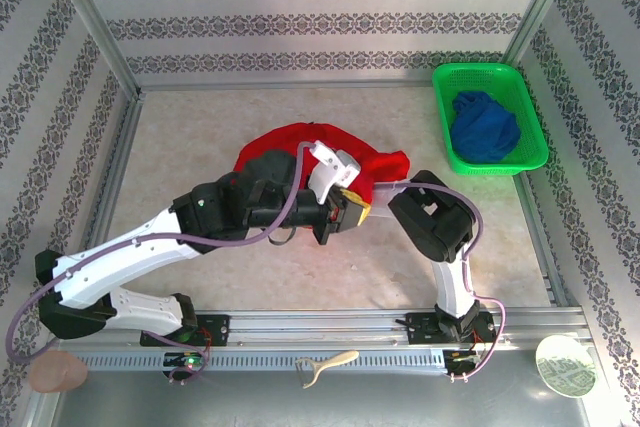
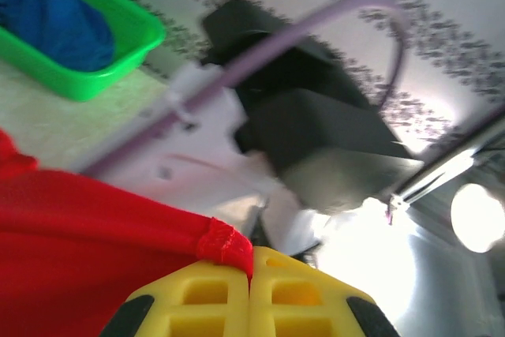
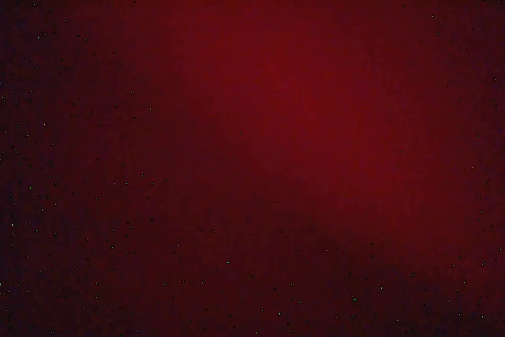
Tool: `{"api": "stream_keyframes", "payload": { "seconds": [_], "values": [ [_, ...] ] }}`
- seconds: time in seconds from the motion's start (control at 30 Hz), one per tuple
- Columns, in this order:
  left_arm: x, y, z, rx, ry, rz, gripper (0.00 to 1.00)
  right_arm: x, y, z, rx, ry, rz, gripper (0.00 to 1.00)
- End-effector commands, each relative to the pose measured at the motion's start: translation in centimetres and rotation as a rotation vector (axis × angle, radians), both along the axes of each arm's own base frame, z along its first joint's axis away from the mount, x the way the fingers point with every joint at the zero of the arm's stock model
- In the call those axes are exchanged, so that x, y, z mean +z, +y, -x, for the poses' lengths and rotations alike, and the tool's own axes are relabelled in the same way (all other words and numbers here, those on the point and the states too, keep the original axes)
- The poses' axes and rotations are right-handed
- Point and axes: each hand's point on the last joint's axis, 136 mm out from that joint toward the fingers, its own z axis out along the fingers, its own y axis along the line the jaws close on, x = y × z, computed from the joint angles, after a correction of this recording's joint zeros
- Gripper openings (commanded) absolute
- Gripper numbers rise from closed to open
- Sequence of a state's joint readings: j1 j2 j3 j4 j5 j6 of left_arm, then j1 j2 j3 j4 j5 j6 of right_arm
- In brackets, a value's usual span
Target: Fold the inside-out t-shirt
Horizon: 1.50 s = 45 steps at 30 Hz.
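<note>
Early stage, by my read: red t-shirt point(image 1: 290, 139) is a bunched heap mid-way across the table point(image 1: 190, 147), not spread flat, no fold made. Flattening + all folds are left to do. Plain red side shows, no print seen. Heap's long axis runs approx left–right; which way collar/hem points can't be told. L gripper point(image 2: 251, 267) is fully closed, pinching a rolled edge of the shirt at its near-right side. R gripper is closed, buried in the cloth w/ red fabric over its cam; whether it has hold of anything can't be told.
</note>
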State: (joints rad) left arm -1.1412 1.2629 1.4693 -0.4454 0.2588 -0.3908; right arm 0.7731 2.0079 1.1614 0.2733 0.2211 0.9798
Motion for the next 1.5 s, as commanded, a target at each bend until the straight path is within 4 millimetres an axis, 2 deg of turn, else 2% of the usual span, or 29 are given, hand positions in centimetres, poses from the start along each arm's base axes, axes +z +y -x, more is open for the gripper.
{"api": "stream_keyframes", "payload": {
  "seconds": [0.0,0.1,0.23,0.37,0.47,0.6,0.7,0.8,0.9,1.0,1.17,1.23,1.3,1.37,1.47],
  "values": [
    [6.3,-0.8,3.5,-0.100,0.004,0.229,0.00,-1.2,-0.4,0.7,0.042,0.067,0.064,0.09],
    [6.0,-1.5,4.4,-0.117,0.023,0.250,0.00,-1.6,-2.3,0.6,0.002,0.084,0.081,0.29],
    [5.2,-1.6,4.6,-0.093,0.029,0.228,0.00,-1.4,-5.9,0.4,-0.061,0.098,0.070,0.41],
    [4.8,-0.1,4.3,-0.045,0.037,0.248,0.00,-0.4,-9.8,0.1,-0.131,0.095,0.068,0.50],
    [7.1,0.0,6.2,-0.093,0.054,0.332,0.00,0.1,-12.0,-0.7,-0.165,0.099,0.058,0.54],
    [11.0,-1.8,8.9,-0.227,0.138,0.468,0.00,1.1,-13.4,-1.8,-0.180,0.114,0.107,0.63],
    [12.2,-2.1,9.5,-0.262,0.131,0.484,0.00,1.9,-14.4,-2.2,-0.199,0.132,0.206,0.71],
    [11.6,-0.9,8.3,-0.181,0.062,0.428,0.00,1.7,-16.2,-1.7,-0.244,0.184,0.312,0.81],
    [13.2,0.7,8.6,-0.181,0.051,0.483,0.00,1.2,-18.3,-0.9,-0.306,0.242,0.391,0.85],
    [14.7,2.3,8.9,-0.183,0.038,0.528,0.00,-0.1,-19.6,-0.3,-0.349,0.325,0.396,0.87],
    [15.3,5.9,7.8,-0.081,-0.051,0.531,0.00,-2.4,-21.6,1.0,-0.424,0.446,0.355,0.87],
    [15.2,6.4,7.7,-0.069,-0.058,0.531,0.00,-2.9,-21.7,1.2,-0.436,0.463,0.329,0.87],
    [14.3,5.8,7.6,-0.071,-0.053,0.506,0.00,-2.7,-21.0,0.9,-0.418,0.456,0.314,0.87],
    [13.5,4.7,7.6,-0.084,-0.038,0.485,0.00,-2.2,-19.1,0.3,-0.367,0.434,0.298,0.86],
    [12.3,2.6,7.8,-0.117,-0.008,0.459,0.00,-0.3,-16.6,-0.6,-0.313,0.374,0.330,0.86]
  ]
}}
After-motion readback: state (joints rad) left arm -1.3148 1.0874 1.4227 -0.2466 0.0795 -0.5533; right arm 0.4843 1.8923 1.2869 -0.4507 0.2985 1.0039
